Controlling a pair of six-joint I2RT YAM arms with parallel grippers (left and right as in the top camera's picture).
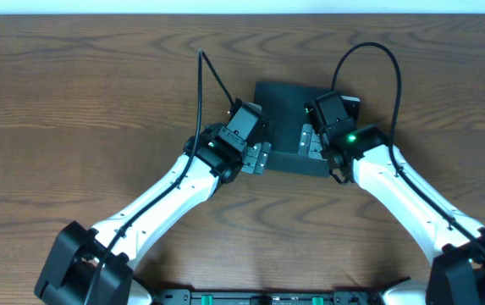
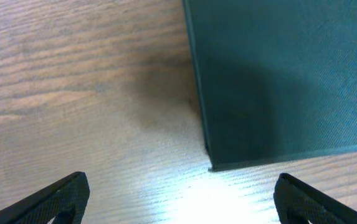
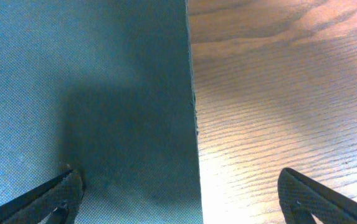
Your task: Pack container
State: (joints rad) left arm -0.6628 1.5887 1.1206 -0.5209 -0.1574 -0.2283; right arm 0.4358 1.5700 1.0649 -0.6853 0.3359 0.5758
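Note:
The container, a matte dark teal-black box with its lid down, lies flat at the middle of the wooden table. My left gripper hovers at its near-left corner. In the left wrist view the container fills the upper right, its corner ending just ahead of the open left gripper, which holds nothing. My right gripper hangs over the container's right side. The right wrist view shows the container on the left, its right edge running between the wide-apart fingers of the right gripper, one fingertip above the lid.
The brown wood-grain table stretches to both sides and to the front of the box. Black cables loop up from both wrists. A pale strip runs along the table's far edge.

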